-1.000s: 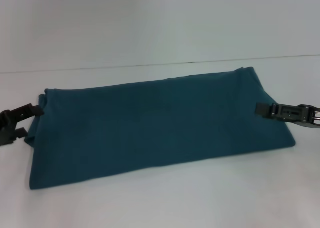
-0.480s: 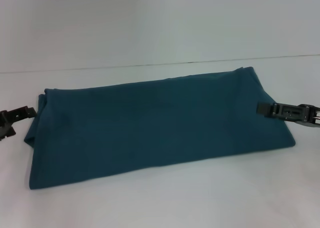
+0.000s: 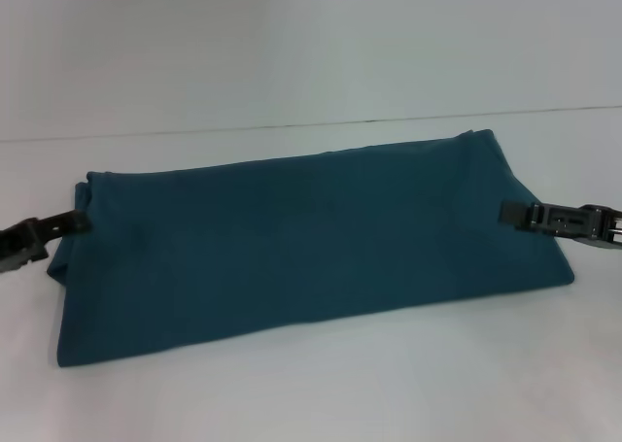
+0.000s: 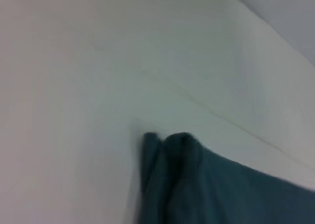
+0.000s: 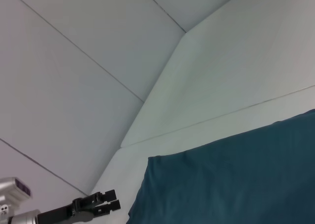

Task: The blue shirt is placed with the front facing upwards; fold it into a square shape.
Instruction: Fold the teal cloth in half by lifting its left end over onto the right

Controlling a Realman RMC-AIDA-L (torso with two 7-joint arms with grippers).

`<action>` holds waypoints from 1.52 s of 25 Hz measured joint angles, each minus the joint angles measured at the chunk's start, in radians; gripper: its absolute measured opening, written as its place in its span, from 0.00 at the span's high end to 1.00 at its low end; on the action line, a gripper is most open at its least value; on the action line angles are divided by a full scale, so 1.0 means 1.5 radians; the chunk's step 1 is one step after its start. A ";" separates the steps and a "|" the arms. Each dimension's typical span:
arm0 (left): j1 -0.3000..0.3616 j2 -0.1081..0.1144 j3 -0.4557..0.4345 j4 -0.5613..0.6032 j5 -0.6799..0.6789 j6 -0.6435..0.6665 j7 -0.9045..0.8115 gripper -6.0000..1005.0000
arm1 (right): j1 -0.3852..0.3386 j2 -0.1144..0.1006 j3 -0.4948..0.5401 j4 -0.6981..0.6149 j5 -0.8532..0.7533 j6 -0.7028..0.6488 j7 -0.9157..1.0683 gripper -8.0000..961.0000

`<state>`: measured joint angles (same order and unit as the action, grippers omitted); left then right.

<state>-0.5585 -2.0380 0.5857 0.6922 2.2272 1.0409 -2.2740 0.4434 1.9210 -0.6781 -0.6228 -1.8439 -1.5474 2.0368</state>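
Note:
The blue shirt [image 3: 311,243] lies on the white table as a long folded band, plain teal side up, with no lettering showing. At its left end, my left gripper [image 3: 60,230] has its fingers wide apart and its upper fingertip touching the cloth's edge. In the right wrist view the same left gripper [image 5: 111,199] holds nothing. The left wrist view shows the bunched shirt corner [image 4: 187,184]. My right gripper [image 3: 507,213] reaches over the shirt's right edge, level and thin, shut on the cloth there. The right wrist view shows the shirt [image 5: 236,179] lying flat.
The white table [image 3: 311,384] runs all around the shirt. Its far edge [image 3: 292,127] meets a pale wall behind. Nothing else stands on the table.
My left gripper drew back to the left, then returned to the shirt's left edge with its fingers slightly turned. The right gripper and the shirt have stayed put.

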 joint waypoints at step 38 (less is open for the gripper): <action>-0.011 -0.005 0.014 -0.059 0.021 -0.089 -0.028 0.07 | -0.006 -0.002 0.002 0.009 0.000 0.013 -0.001 0.15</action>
<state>-0.5755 -2.0459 0.6060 0.6033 2.2579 0.9077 -2.3162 0.4341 1.9174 -0.6751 -0.6087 -1.8439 -1.5286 2.0355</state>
